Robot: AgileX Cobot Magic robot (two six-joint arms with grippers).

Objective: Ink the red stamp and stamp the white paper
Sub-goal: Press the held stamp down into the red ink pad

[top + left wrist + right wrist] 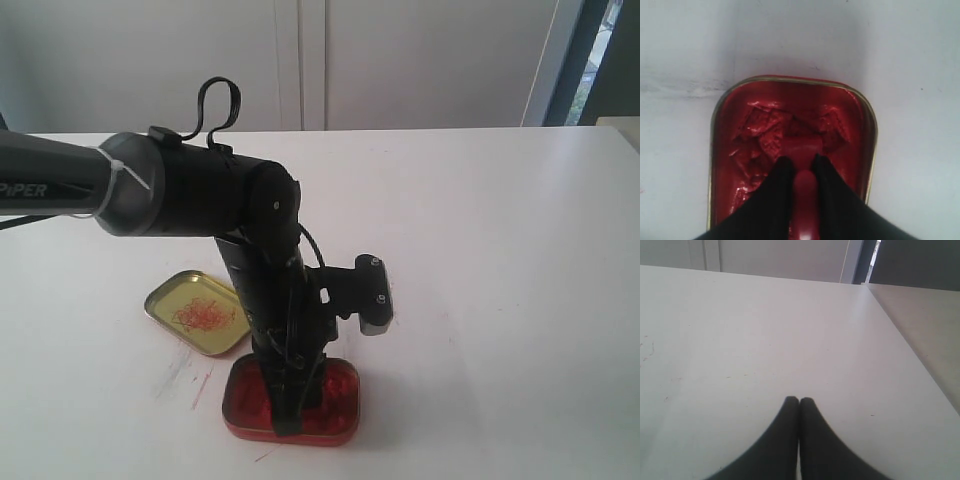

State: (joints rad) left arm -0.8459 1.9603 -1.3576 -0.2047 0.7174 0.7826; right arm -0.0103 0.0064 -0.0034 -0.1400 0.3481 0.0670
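Note:
My left gripper point(802, 162) is shut on the red stamp point(804, 197), its knob handle clamped between the two black fingers. The stamp's square base point(801, 146) rests down in the lumpy red ink paste of the rectangular red tin point(790, 80). In the exterior view the left arm reaches steeply down, and its gripper point(295, 405) stands inside the tin point(343, 415) near the table's front edge. My right gripper point(799, 401) is shut on nothing above bare white table; it does not show in the exterior view. The white paper is not visible in any view.
A gold-coloured tin lid point(197, 312) with red scribbles lies just left of and behind the tin. Faint red smears point(200, 385) mark the table between them. The white table's right edge point(910, 347) runs past the right gripper.

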